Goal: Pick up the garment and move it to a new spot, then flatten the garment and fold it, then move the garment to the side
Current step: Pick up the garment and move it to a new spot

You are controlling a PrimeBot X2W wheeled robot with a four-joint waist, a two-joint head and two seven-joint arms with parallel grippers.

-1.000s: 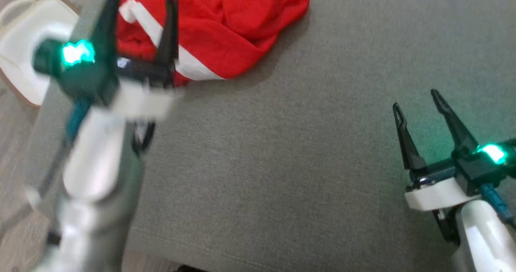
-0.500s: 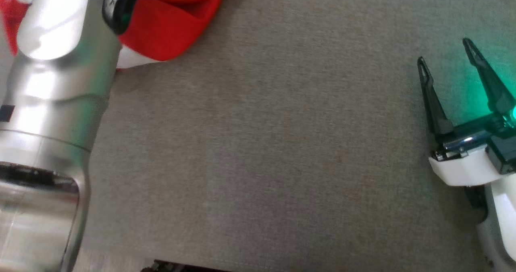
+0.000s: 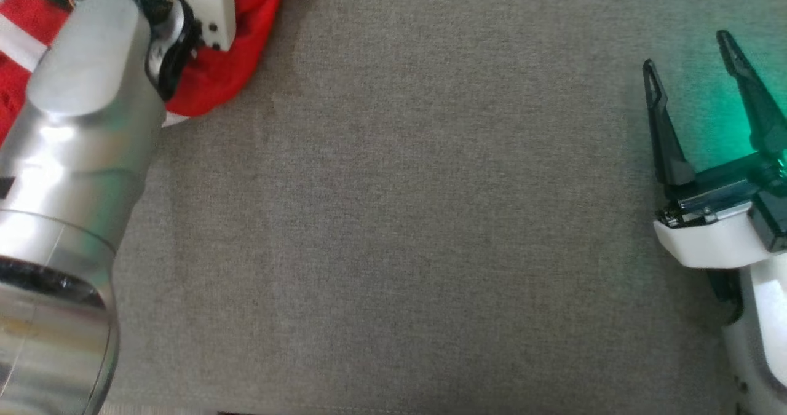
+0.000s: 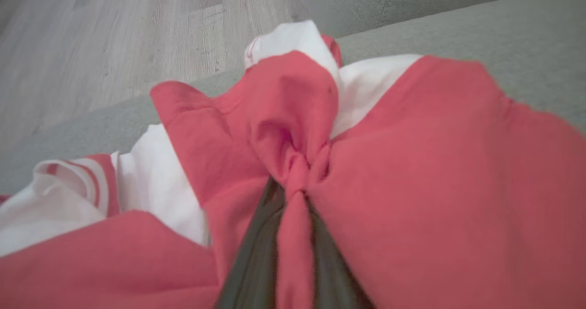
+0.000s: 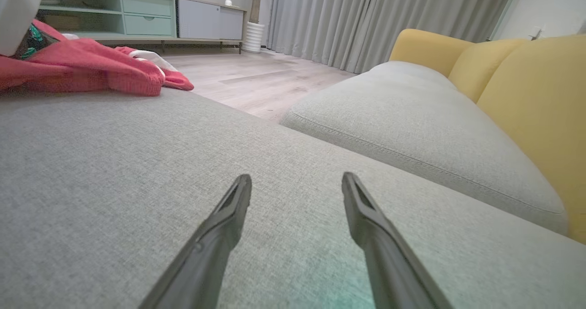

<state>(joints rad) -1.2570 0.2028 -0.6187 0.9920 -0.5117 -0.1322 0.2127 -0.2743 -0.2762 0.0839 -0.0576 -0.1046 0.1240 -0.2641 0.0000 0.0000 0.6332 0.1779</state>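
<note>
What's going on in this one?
The left gripper is shut on a fold of the red and white garment, which lies bunched near the edge of the grey sofa cushion. The right gripper is open above bare cushion, holding nothing. Nothing is flattened or folded yet.

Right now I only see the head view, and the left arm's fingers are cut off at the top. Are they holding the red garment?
Observer: Yes, the left wrist view shows the left fingers shut on a bunched fold of the garment.
Operator: Where does it lie?
Observer: By the cushion's edge, with wood floor just beyond.
Operator: What lies past the right fingers?
Observer: A second grey cushion with yellow backrests.
</note>
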